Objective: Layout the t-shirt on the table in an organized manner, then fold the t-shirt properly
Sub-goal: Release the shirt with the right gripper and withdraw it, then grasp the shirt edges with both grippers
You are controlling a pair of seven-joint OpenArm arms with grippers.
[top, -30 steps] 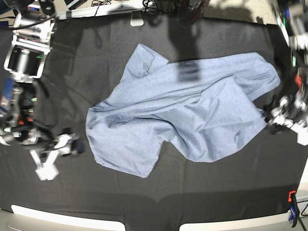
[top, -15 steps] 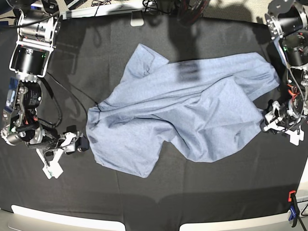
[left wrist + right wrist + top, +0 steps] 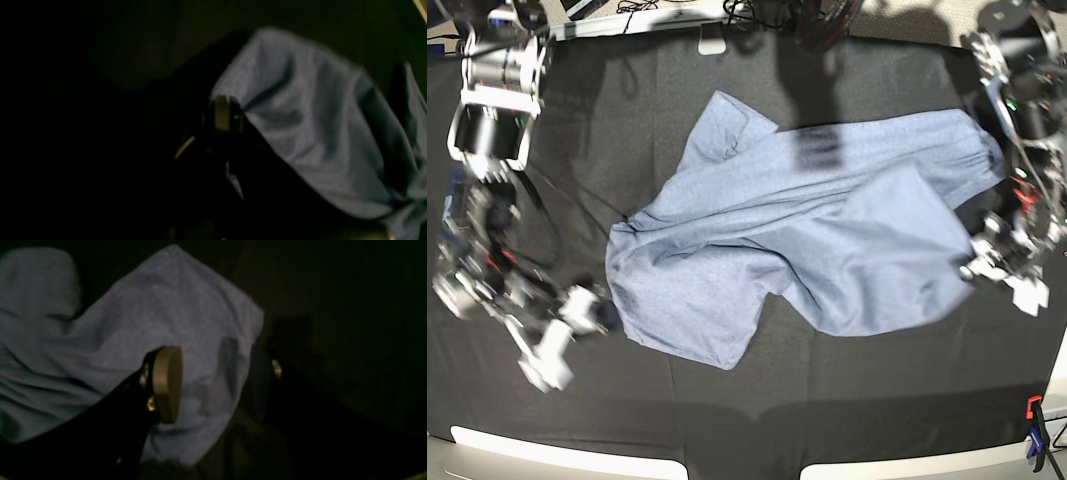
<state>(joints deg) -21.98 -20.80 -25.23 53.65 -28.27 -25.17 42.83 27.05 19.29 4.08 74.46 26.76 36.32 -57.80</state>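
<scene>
Light blue-grey cotton t-shirt (image 3: 817, 240): crumpled mid-table (image 3: 827, 400), awaiting spreading. Left gripper (image 3: 975, 268): pressed together pinching its hem corner. Right gripper (image 3: 213, 380): spread, straddling the opposite edge.

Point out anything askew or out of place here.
The t-shirt lies crumpled and diagonal on the table, folds overlapping, one sleeve bunched at top left. Nothing looks spilled or damaged.

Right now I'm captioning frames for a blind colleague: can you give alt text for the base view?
A crumpled blue-grey t-shirt lies spread across the black-clothed table, seen from above. The left hand sits at the shirt's right edge and the right hand at its lower left edge. An orange clamp grips the table's corner.
</scene>
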